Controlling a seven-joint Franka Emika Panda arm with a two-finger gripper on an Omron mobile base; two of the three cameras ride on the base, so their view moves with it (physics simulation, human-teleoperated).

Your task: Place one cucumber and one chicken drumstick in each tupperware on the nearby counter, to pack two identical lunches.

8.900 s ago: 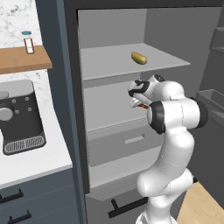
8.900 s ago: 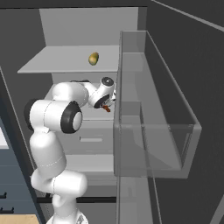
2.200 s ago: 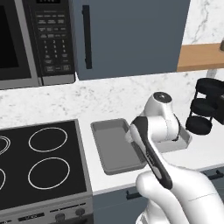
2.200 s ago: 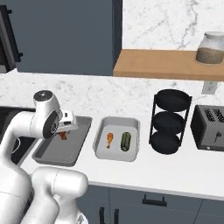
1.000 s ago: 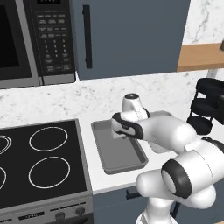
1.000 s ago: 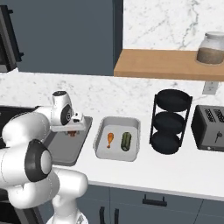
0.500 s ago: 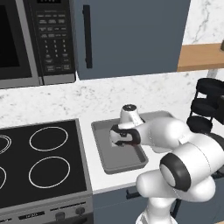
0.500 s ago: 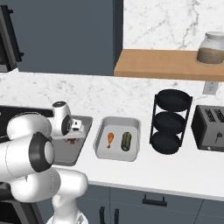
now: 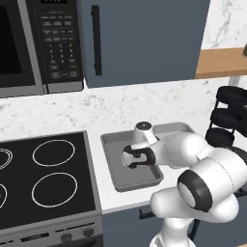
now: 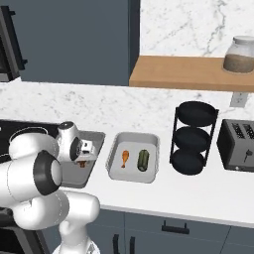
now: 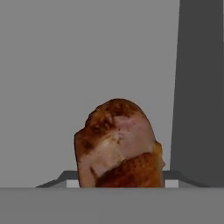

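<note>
My gripper [image 9: 131, 161] hangs low inside the left tupperware [image 9: 116, 179], a shallow grey container beside the stove, and is shut on a dark red-brown chicken drumstick [image 11: 118, 144]. In the hand view the drumstick sits close up against the container's grey floor. From the right base view the gripper [image 10: 85, 155] covers most of this tupperware [image 10: 96, 136], with a bit of the drumstick [image 10: 82, 164] showing under it. The right tupperware [image 10: 151, 173] holds an orange-brown chicken drumstick [image 10: 124, 158] and a dark green cucumber [image 10: 143, 159], side by side.
A black cooktop [image 9: 48, 178] lies left of the containers, with a microwave [image 9: 29, 43] above it. Right of the containers stand a black tiered rack [image 10: 192, 134] and a toaster [image 10: 238, 144]. A jar [image 10: 239, 54] sits on a wooden shelf [image 10: 188, 72].
Over the last second the hand has come down and forward into the left tupperware, still holding the drumstick. Before that the base drove from the fridge to this counter.
</note>
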